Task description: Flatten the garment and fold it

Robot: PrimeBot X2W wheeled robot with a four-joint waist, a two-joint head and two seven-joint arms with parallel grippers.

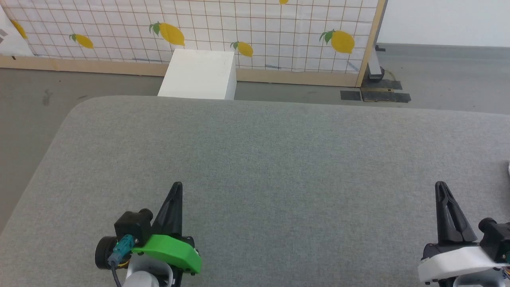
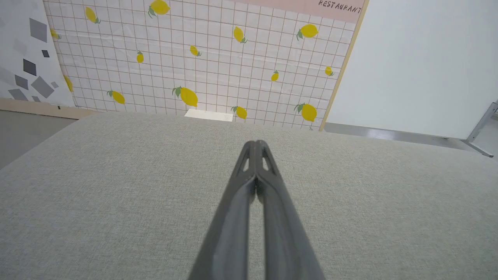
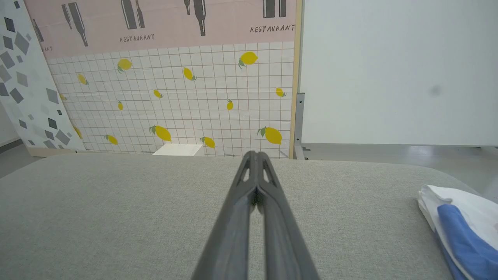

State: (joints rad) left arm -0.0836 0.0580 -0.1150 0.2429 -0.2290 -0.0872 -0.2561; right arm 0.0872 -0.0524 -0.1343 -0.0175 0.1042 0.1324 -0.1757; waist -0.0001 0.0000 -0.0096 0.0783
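Observation:
The garment, white with a bright blue sleeve, lies folded in a small stack at the right end of the grey padded table; a sliver of its white cloth peeks in at the head view's right edge. My left gripper hovers above the table's near left, shut, fingertips pressed together and holding nothing. My right gripper sits at the near right, also shut and empty, its fingertips closed, with the garment off to its right.
A white box stands on the floor beyond the table's far edge. Behind it runs a lemon-patterned panel with a wooden frame. Grey floor surrounds the table, whose left corner is rounded.

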